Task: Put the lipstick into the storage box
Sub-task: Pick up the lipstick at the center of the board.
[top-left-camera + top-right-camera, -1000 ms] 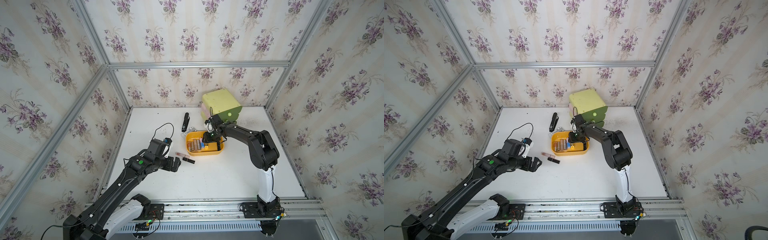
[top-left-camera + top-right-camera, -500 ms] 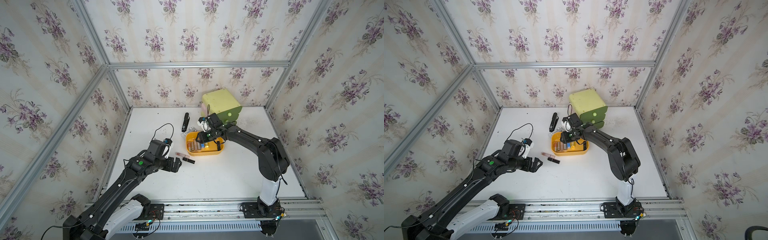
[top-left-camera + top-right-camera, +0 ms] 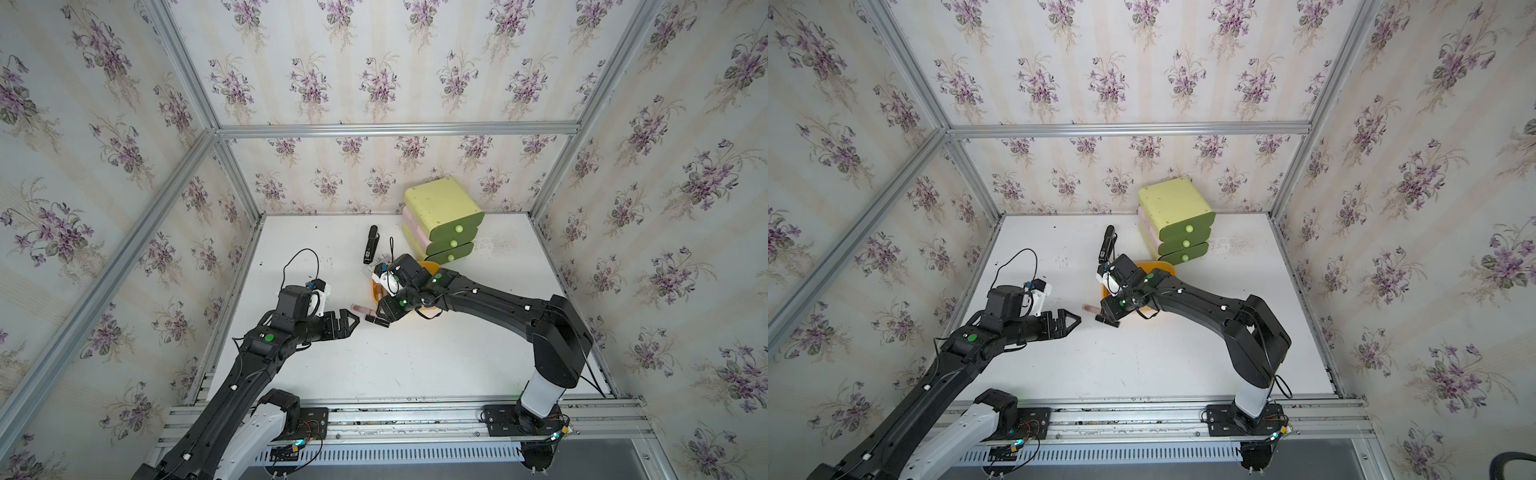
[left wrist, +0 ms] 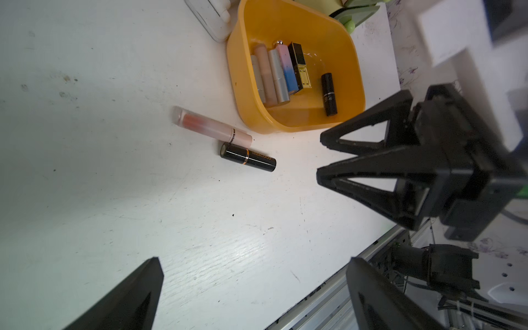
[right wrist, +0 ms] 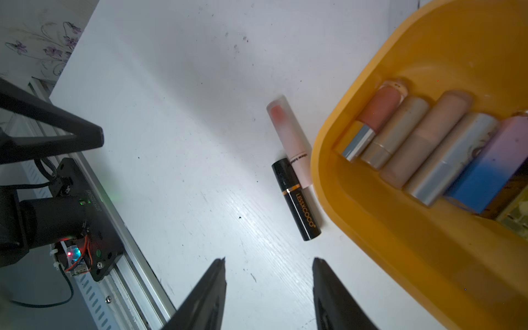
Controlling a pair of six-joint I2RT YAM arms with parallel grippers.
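A black lipstick [image 5: 295,198] with a gold band lies on the white table beside a pink translucent tube [image 5: 290,140], just outside the orange-yellow storage box [image 5: 328,177]. Several lipsticks lie side by side inside the box [image 4: 237,85]. My right gripper [image 5: 268,261] hovers open and empty a short way from the black lipstick's end, over the box's front-left corner in a top view [image 3: 383,316]. My left gripper [image 4: 254,261] is wide open and empty, left of both tubes [image 3: 351,322]. The black lipstick [image 4: 248,157] lies between the two grippers.
A pale yellow-green three-drawer unit [image 3: 442,216] stands behind the box. A black stapler-like object [image 3: 370,245] lies at the back, and a white object [image 4: 211,17] rests by the box's far corner. The aluminium rail [image 3: 395,411] runs along the table's front edge.
My right gripper has come out of the box and moved forward-left, towards the two tubes on the table, its jaws a little wider. The left arm has shifted a little to the left and its gripper has turned, its fingertips staying in about the same place.
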